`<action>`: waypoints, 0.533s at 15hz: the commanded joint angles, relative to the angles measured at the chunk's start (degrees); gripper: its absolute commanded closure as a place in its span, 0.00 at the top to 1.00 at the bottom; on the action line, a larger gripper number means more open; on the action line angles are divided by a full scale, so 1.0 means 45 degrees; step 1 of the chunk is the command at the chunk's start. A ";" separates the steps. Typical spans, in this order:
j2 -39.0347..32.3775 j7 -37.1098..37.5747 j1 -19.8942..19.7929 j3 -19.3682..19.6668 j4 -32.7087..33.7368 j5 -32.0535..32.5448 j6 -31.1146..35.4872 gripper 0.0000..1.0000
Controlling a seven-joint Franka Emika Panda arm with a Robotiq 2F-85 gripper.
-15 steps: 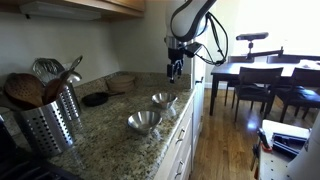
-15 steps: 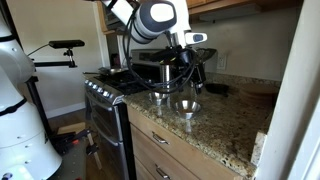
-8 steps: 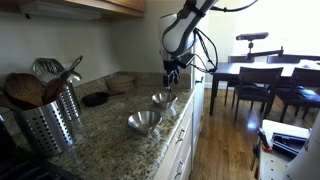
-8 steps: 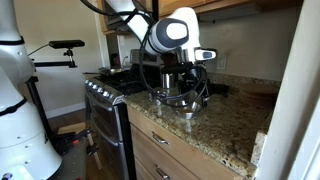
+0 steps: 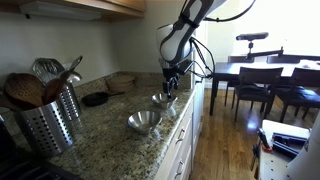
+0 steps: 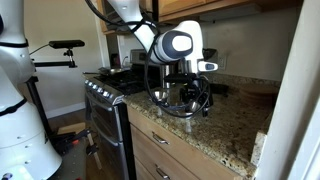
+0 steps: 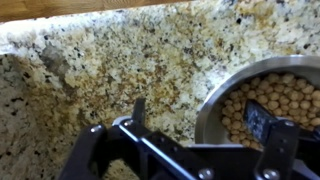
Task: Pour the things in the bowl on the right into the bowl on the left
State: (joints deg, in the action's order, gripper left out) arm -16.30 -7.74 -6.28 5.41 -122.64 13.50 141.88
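Two steel bowls stand on the granite counter [image 5: 110, 125]. The bowl on the right [image 5: 163, 99] holds the things [image 7: 268, 98], many small tan-orange round pieces, seen in the wrist view inside its rim [image 7: 205, 105]. The bowl on the left [image 5: 145, 121] sits nearer the camera and its contents do not show. My gripper [image 5: 170, 86] hangs just above the right bowl, open. In the wrist view my gripper [image 7: 200, 115] straddles the rim, one finger [image 7: 138, 110] over the counter, the other finger [image 7: 262, 120] over the pieces. In an exterior view the gripper [image 6: 190, 95] partly hides the bowls.
A perforated steel utensil holder [image 5: 50, 118] with wooden spoons stands at the near end of the counter. A dark frying pan [image 5: 95, 99] lies by the wall. A stove [image 6: 105, 88] adjoins the counter. A dining table and chairs [image 5: 262, 78] stand beyond the counter's edge.
The arm has come down and slightly forward, bringing the gripper from well above the counter to just over the right bowl. The jaws stayed open and the bowls did not move.
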 commanded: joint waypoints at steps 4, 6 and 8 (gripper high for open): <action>-0.0265 0.0257 0.0085 0.0120 0.0172 -0.0039 0.0059 0.74; -0.0250 0.0280 0.0091 0.0122 0.0158 -0.0033 0.0063 0.69; -0.0242 0.0296 0.0094 0.0127 0.0133 -0.0024 0.0068 0.54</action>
State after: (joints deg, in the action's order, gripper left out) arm -17.23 -7.66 -6.28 5.42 -122.28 13.44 141.88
